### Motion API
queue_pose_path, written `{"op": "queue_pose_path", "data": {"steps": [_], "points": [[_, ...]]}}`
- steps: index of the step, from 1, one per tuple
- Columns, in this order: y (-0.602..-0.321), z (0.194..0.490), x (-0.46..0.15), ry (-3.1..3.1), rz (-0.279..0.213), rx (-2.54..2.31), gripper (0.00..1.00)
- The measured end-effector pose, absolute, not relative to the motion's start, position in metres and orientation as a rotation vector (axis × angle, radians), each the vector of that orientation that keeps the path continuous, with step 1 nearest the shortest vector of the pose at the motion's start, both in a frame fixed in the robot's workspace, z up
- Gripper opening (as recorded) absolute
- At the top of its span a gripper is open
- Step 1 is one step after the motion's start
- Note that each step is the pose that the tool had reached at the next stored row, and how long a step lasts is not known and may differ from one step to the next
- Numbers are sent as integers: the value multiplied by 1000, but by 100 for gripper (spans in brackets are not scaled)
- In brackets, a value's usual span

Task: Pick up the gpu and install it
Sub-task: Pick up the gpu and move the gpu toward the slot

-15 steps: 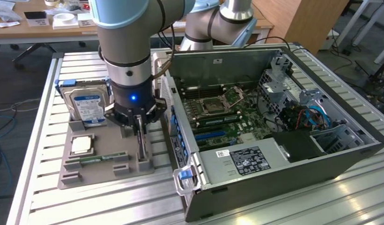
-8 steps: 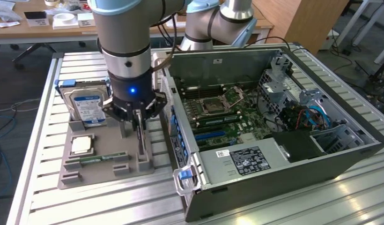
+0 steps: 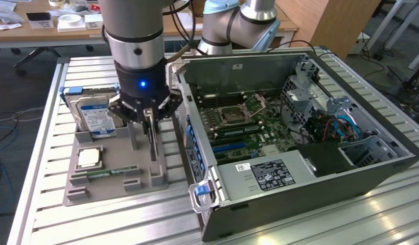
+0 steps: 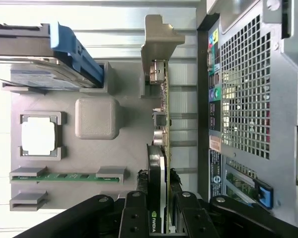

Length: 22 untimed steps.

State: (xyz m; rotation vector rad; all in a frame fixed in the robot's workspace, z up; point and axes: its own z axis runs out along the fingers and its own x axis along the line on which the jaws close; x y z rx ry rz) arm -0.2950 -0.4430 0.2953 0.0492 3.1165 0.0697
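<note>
gripper: we see the gripper straight above the gray holder tray, its jaws closed on the upper edge of the gpu, one on each face. We judge that it has a hold on the card.
gpu: it hangs from the jaws, upright, above the slotted posts along the tray edge nearest the computer case. We see it lifted out already.
tray neighbours: the hard drive is at the far corner, away from the case. The CPU and memory stick lie near the opposite tray edge, well apart from the card.
case: it lies open beside the tray on the slatted table, with the motherboard exposed.
handling: we judge the card light, stiff and thin. It looks fragile at the components and the bottom edge contacts, and it tips easily if held off-centre.
where to hold: we'd take it on the flat faces near the middle of the top edge, clear of the metal end bracket.
task state: the card is gripped but not installed.
</note>
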Motion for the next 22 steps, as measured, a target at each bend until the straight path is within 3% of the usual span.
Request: {"op": "queue_pose_path", "data": {"steps": [22], "points": [[-443, 383, -295, 3116, 70, 47, 27]]}}
